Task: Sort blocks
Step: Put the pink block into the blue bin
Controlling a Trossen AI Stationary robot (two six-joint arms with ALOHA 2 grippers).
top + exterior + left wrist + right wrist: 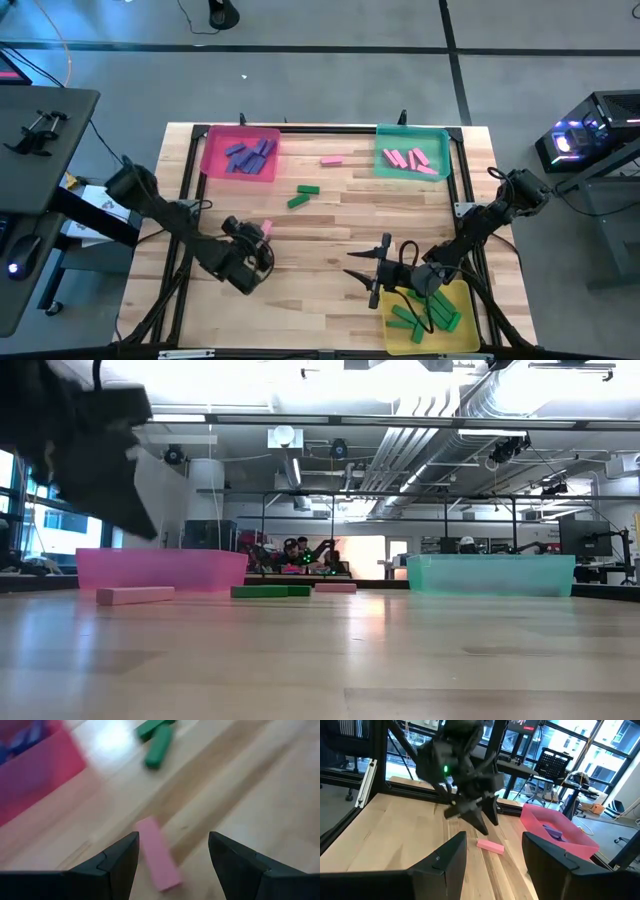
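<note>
My left gripper point(260, 240) point(172, 842) is open and hovers above a loose pink block point(266, 229) point(157, 854) that lies flat on the wood; in the left wrist view the block shows between the two fingers. My right gripper point(366, 265) point(494, 845) is open and empty, just left of the yellow tray point(470, 335). Another pink block point(332, 160) and two green blocks point(303, 195) point(156, 742) lie loose mid-table. Blue-purple blocks point(250, 155) fill the pink tray point(212, 152), pink blocks point(408, 158) the teal tray point(440, 135), and green blocks point(425, 312) the yellow tray.
A black frame point(320, 129) runs along the table's far edge between the pink and teal trays. Bare wood lies in the table's middle point(330, 235). The low view shows the pink tray point(160, 570) and teal tray point(490, 575) with the loose blocks point(270, 591) before them.
</note>
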